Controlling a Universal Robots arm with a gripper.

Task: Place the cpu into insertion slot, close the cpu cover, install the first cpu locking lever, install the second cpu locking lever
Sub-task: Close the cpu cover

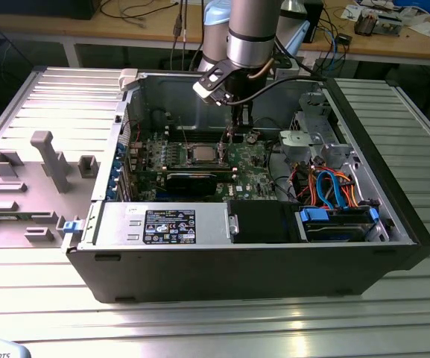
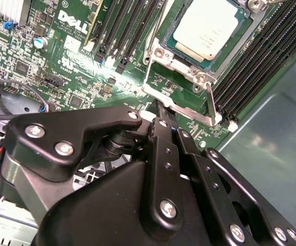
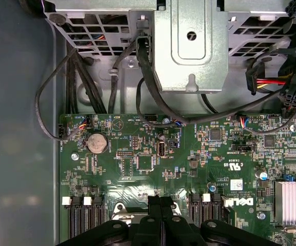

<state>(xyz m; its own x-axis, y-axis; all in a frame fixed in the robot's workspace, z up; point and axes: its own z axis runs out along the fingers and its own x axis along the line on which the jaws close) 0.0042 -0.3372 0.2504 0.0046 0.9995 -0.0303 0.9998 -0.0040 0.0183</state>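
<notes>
Already the small flat square cpu with its silver-grey metal top [image 2: 206, 28] sits in the square, silvery-rimmed insertion slot [image 2: 224, 59], just ahead of the black end effector [image 2: 160, 110], whose two fingers are pressed together with nothing visible between them. The thin silvery metal cpu cover [image 2: 181, 65] stands raised open beside the chip, its near edge running crosswise right at the tips. A thin silvery wire locking lever [image 2: 210, 102] lies just beside them, its long axis running along the frame's side.
</notes>
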